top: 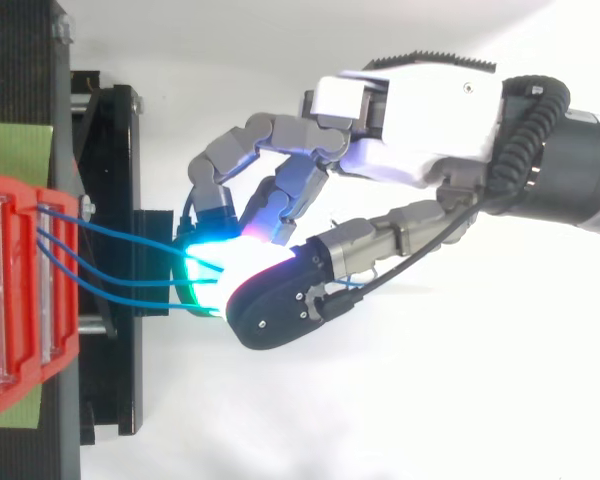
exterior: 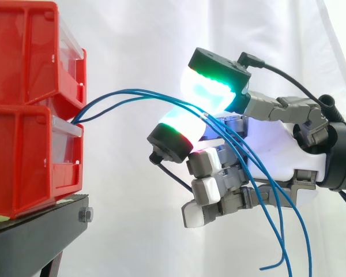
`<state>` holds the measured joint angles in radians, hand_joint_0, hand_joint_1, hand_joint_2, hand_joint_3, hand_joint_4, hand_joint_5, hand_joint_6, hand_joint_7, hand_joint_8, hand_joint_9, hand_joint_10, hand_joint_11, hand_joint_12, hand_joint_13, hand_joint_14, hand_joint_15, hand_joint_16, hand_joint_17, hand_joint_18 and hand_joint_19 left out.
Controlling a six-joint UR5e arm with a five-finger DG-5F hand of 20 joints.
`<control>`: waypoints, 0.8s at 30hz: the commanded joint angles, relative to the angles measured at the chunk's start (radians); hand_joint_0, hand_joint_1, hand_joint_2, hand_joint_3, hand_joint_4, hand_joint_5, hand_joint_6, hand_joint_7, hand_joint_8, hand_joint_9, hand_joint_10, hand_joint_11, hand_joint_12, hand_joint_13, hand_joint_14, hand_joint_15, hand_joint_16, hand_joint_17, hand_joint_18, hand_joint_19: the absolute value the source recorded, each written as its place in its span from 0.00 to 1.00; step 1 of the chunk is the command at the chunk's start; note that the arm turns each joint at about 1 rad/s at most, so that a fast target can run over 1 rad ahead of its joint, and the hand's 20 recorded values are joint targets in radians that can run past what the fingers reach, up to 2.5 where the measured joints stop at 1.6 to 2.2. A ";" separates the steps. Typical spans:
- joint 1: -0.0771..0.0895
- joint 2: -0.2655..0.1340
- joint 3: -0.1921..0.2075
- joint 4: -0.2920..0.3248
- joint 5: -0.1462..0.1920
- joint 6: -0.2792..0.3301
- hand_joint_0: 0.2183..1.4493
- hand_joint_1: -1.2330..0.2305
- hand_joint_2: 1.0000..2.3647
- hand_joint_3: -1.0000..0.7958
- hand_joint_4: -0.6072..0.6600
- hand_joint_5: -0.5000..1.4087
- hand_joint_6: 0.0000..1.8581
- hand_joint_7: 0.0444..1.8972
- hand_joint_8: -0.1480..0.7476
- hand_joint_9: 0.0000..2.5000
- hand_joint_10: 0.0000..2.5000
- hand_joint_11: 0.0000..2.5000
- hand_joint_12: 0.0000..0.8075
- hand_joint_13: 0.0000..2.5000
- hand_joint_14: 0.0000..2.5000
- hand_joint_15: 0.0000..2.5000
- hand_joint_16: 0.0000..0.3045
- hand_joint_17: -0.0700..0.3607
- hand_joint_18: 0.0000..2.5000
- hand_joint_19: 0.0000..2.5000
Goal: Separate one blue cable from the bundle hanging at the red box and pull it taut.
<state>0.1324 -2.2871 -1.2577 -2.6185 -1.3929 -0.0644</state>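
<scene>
Left of the fingers, from the red box (exterior: 34,109), the blue cables (exterior: 138,91) arc rightward, lengthwise toward the hand (exterior: 282,147), and I see several caught together between two glowing fingertips (exterior: 210,86) pinched nearly closed, so none looks singled out.

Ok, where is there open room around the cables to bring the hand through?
Free: the gap under the blue cables, between the black stand and the hand; also above the cables, right of the upper red bin. Crowded: between the pads pinching the cables, and below the palm, where the tails hang.
</scene>
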 commanded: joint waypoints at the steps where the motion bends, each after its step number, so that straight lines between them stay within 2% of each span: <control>1: -0.001 0.000 0.000 0.000 0.000 0.000 0.50 0.23 0.00 0.32 0.57 0.15 0.50 0.64 0.59 0.42 0.01 0.33 0.47 0.43 0.01 0.24 0.16 0.42 0.33 0.21; 2: -0.001 0.000 0.000 0.000 0.000 0.000 0.51 0.24 0.00 0.28 0.58 0.16 0.50 0.63 0.60 0.42 0.01 0.34 0.47 0.43 0.01 0.24 0.16 0.42 0.33 0.21; 6: -0.002 0.000 0.000 0.000 0.000 0.000 0.50 0.23 0.00 0.28 0.59 0.16 0.50 0.62 0.59 0.42 0.01 0.34 0.47 0.44 0.01 0.24 0.16 0.42 0.35 0.20; 18: -0.004 0.000 0.000 -0.006 0.000 0.000 0.39 0.20 0.00 0.28 0.60 0.17 0.50 0.63 0.60 0.44 0.01 0.34 0.47 0.44 0.01 0.24 0.16 0.42 0.36 0.20; 24: -0.004 0.000 0.000 -0.006 -0.002 0.003 0.45 0.19 0.00 0.28 0.59 0.17 0.49 0.70 0.59 0.42 0.01 0.34 0.46 0.44 0.01 0.24 0.16 0.42 0.36 0.19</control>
<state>0.1288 -2.2872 -1.2578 -2.6246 -1.3942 -0.0635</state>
